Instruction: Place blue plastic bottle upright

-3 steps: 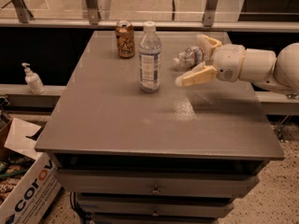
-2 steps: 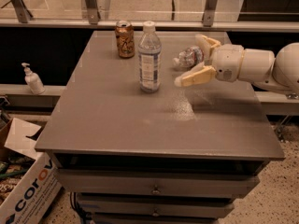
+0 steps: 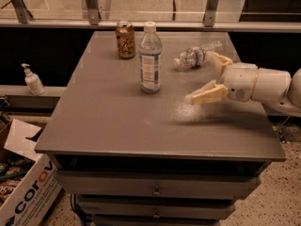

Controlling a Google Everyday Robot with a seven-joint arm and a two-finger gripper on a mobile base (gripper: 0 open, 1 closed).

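The blue plastic bottle (image 3: 150,58) stands upright on the grey table (image 3: 117,121), just right of the brown can. It is clear with a white cap and a pale blue-and-white label. My gripper (image 3: 207,76) is to the right of the bottle, well apart from it, above the table. Its two cream fingers (image 3: 207,94) are spread wide and hold nothing.
A brown can (image 3: 125,40) stands at the back of the table. A crumpled clear bottle with a red-banded label (image 3: 195,55) lies on its side behind the gripper. A white pump bottle (image 3: 33,80) sits on a ledge at left. A cardboard box (image 3: 23,192) is on the floor at lower left.
My gripper has drawn back to the right, away from the upright bottle. The bottle, can and crumpled bottle have not moved.
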